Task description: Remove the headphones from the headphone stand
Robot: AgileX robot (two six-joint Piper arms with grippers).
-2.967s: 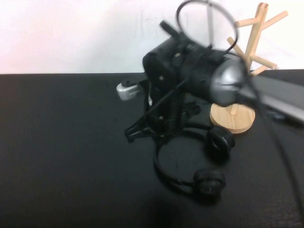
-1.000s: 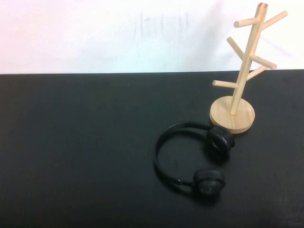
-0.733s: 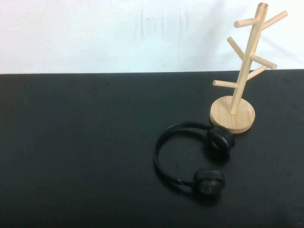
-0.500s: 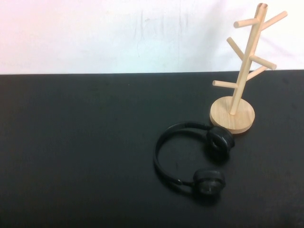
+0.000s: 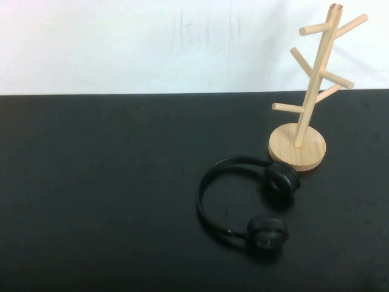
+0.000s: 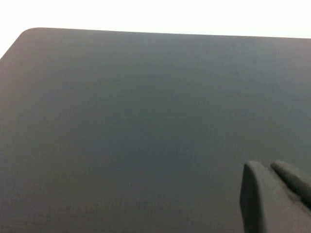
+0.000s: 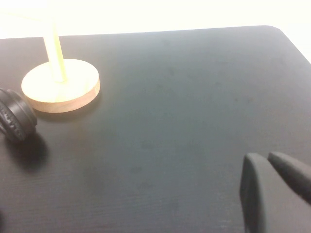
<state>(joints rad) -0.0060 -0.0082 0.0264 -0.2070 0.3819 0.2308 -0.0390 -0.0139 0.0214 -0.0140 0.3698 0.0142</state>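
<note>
The black headphones (image 5: 243, 201) lie flat on the black table (image 5: 97, 182), just in front and left of the stand's base. One ear cup (image 7: 14, 120) shows in the right wrist view. The light wooden headphone stand (image 5: 310, 97) stands upright at the back right with bare pegs; its round base (image 7: 60, 91) shows in the right wrist view. Neither arm is in the high view. My left gripper (image 6: 272, 170) is shut and empty above bare table. My right gripper (image 7: 269, 162) is shut and empty, well apart from the stand's base.
A white wall (image 5: 152, 42) rises behind the table's far edge. A rounded table corner (image 7: 277, 30) shows in the right wrist view and another rounded corner (image 6: 29, 31) in the left wrist view.
Three seconds ago the right arm hung over the headphones beside the stand. It has since left the high view. The headphones and stand have not moved over the last second.
</note>
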